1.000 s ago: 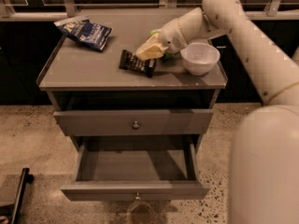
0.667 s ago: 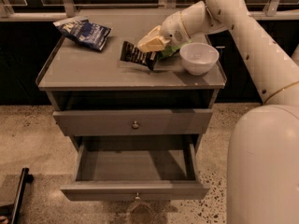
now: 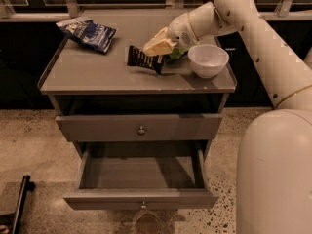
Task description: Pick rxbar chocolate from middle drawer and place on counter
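The rxbar chocolate [image 3: 142, 59], a small black wrapper with white print, hangs tilted just over the middle of the counter [image 3: 87, 74]. My gripper [image 3: 157, 47] reaches in from the right, sits on the bar's upper right end and is opening. The middle drawer [image 3: 141, 199] is pulled open below, and its grey inside shows nothing in it.
A blue crinkled bag [image 3: 87, 33] lies at the counter's back left. A white bowl [image 3: 208, 60] stands at the right, with a green bag [image 3: 176, 54] partly hidden behind my gripper. The upper drawer front [image 3: 141, 126] is shut. My arm [image 3: 263, 38] fills the right side.
My gripper and the bar rose a little off the counter together, then held still. Bowl, bags and drawers have not moved.
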You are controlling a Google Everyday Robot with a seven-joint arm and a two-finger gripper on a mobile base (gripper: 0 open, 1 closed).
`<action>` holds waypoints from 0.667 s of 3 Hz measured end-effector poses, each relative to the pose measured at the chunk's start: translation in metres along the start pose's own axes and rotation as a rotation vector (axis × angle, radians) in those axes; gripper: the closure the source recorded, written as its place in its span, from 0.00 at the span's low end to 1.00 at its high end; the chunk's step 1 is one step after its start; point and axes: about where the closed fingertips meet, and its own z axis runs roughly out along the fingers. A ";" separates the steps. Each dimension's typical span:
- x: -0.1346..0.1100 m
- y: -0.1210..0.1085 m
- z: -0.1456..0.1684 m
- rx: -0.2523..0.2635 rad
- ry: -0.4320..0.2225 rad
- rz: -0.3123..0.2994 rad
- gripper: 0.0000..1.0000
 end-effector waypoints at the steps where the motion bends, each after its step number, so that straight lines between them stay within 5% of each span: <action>1: 0.000 0.000 0.000 0.000 0.000 0.000 0.13; 2: 0.000 0.000 0.000 0.000 0.000 0.000 0.00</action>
